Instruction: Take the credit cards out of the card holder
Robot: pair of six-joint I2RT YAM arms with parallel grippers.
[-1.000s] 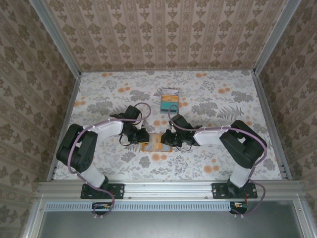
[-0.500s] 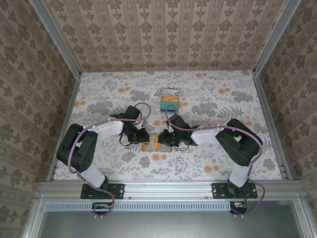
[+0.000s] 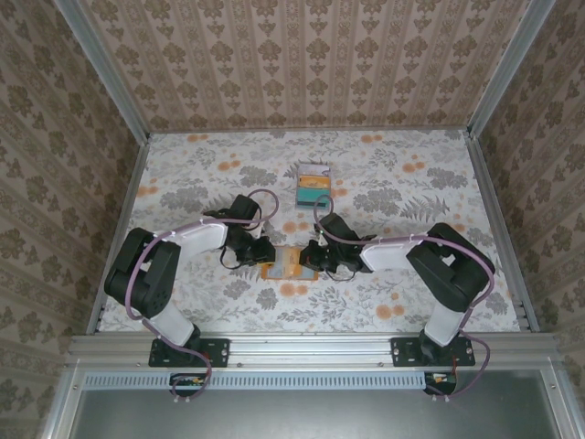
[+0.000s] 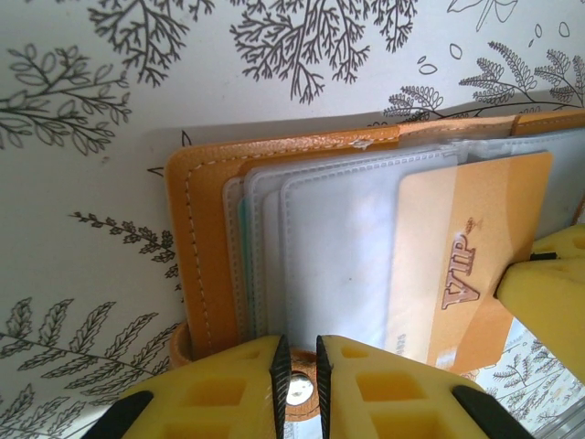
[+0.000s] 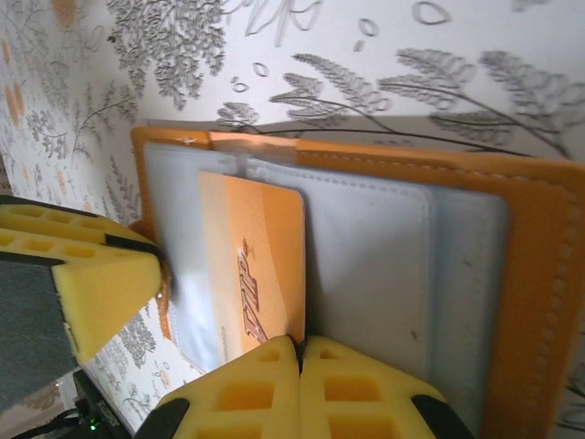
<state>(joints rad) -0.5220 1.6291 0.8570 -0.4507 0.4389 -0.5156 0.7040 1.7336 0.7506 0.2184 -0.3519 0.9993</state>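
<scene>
We judge the task partly done: some credit cards [image 3: 313,183] lie at the table's far centre, while our left gripper [image 4: 297,366] clamps the open card holder [image 4: 196,238] near centre and our right gripper [image 5: 300,366] pinches shut on 1 orange card [image 5: 256,265], half out of its sleeve.

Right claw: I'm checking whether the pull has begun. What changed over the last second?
The right claw shut on the edge of the orange VIP card, after nudging toward the card holder and back. The left claw stays clamped on the holder; holder and the card pile farther back have not moved.
</scene>
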